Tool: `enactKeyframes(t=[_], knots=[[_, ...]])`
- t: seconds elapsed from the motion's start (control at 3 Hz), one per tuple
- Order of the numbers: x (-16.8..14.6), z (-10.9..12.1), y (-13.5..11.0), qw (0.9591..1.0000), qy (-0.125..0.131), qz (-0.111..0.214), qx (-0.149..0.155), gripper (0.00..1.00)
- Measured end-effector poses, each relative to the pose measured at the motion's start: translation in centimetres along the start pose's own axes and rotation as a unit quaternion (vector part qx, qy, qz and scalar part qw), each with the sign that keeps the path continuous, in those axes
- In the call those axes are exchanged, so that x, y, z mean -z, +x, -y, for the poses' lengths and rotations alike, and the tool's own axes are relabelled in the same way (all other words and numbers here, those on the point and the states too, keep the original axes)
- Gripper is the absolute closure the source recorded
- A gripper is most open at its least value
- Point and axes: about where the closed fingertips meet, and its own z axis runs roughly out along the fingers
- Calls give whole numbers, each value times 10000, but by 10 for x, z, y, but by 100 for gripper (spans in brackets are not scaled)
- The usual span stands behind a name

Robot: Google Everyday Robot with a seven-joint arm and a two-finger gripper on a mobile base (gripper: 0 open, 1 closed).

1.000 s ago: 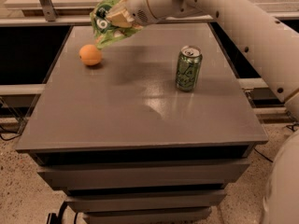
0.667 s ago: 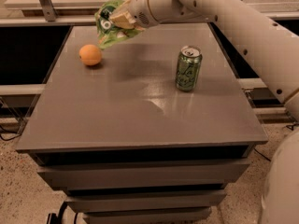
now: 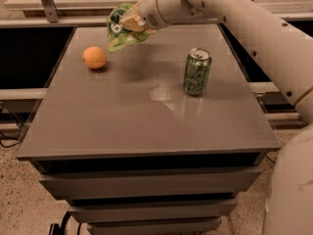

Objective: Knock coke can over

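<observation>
1. Since the earlier frames, the end effector (image 3: pixel 128 22) has drifted a little to the right, toward the can's side. The green snack bag (image 3: pixel 116 35) seen at it has shifted along with it. The can and the orange sit where they sat.
2. At present the end effector hangs above the far left part of the tabletop (image 3: pixel 146 131), close to its back edge. The white arm (image 3: pixel 234 13) reaches in from the right.
3. It overlaps the snack bag, and I cannot tell whether it is wide, narrow or clamped on that bag. The bag's crumpled green surface is partly behind a tan gripper finger.
4. The coke can (image 3: pixel 197 72) stands upright on the right half of the tabletop with its silver pull-tab top facing up. It is well apart from the end effector, and nothing touches it.
5. The orange (image 3: pixel 94 58) rests on the left side, below the bag, well apart from the can.
6. Progress, as I judge it: the task is barely begun. The can is still on its base and no contact has been made.
7. Still left, by my reading, is to carry the end effector across to the can and lower it to the height of the can's body. A sideways push against the upper part would then tip the can onto its side.
</observation>
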Motion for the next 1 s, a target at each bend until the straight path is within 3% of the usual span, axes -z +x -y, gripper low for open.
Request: enactKeyframes(t=[1.0], knots=[[-14, -18, 29, 9993, -288, -222, 70, 12]])
